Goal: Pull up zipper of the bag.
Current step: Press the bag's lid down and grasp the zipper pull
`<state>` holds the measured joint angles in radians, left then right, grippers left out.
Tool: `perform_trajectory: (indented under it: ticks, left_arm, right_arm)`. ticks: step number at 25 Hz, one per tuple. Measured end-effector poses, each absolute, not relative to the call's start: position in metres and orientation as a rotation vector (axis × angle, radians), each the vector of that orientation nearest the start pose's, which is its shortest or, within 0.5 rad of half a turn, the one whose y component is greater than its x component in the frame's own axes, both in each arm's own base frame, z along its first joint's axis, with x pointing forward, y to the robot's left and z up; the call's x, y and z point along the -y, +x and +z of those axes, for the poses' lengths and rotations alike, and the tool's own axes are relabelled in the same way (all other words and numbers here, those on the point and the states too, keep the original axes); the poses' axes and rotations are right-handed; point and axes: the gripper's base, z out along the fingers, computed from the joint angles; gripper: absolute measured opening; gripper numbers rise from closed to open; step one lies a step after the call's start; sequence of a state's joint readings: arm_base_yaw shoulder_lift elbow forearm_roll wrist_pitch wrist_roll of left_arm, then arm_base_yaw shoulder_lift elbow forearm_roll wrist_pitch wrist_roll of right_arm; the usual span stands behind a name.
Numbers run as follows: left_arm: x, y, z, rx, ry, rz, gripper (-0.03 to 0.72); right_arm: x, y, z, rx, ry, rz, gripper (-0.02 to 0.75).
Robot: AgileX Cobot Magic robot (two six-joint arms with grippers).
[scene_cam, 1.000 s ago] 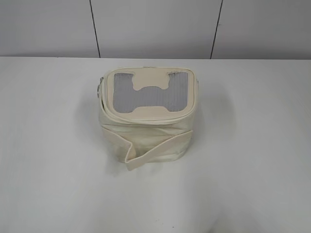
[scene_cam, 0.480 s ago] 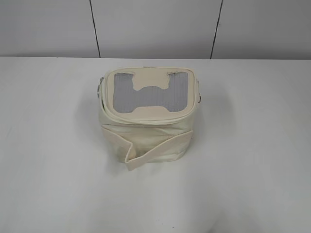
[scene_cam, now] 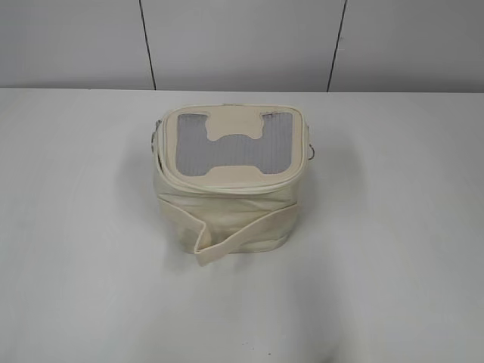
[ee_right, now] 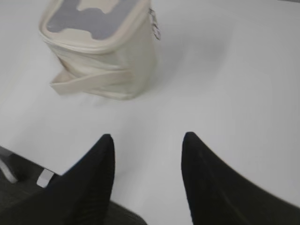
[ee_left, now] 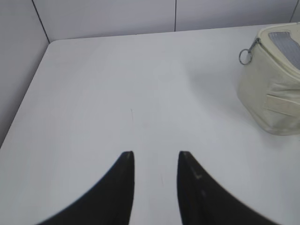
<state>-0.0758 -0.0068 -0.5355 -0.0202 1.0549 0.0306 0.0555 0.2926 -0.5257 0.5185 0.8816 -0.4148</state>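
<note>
A plain white table (scene_cam: 83, 249) runs back to a pale grey panelled wall (scene_cam: 234, 41) with dark vertical seams. The bag (scene_cam: 227, 204), a boxy cream case with a grey mesh top, a bone-shaped patch and a loose strap (scene_cam: 246, 236) jutting toward the near left, stands upright at the table's middle, its zipper (scene_cam: 227, 184) circling the top rim with ring pulls hanging at the left and right sides. The left gripper (ee_left: 155, 157) and right gripper (ee_right: 147, 140) both hang over bare table well apart from the bag, jaws parted and holding nothing.
</note>
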Motion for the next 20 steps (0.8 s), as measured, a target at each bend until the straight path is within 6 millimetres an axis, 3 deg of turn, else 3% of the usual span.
perform_trajectory:
  ticks: [4,13,17,20]
  left_arm:
    - [0.001,-0.010,0.287,-1.994,0.109,-0.056,0.239]
    - [0.001,-0.008,0.288,-2.005,0.128,-0.055,0.237]
    - [0.002,-0.002,0.288,-2.038,0.136,-0.062,0.237]
    - [0.003,-0.001,0.288,-2.045,0.137,-0.068,0.237]
  right_arm:
    - [-0.051,0.111,0.313,-2.009,-0.528,0.483,0.374]
    - [-0.082,0.302,0.312,-2.004,-0.796,0.670,0.370]
    - [-0.124,0.373,0.298,-1.961,-0.963,0.718,0.370]
    - [-0.165,0.410,0.282,-1.927,-1.080,0.809,0.382]
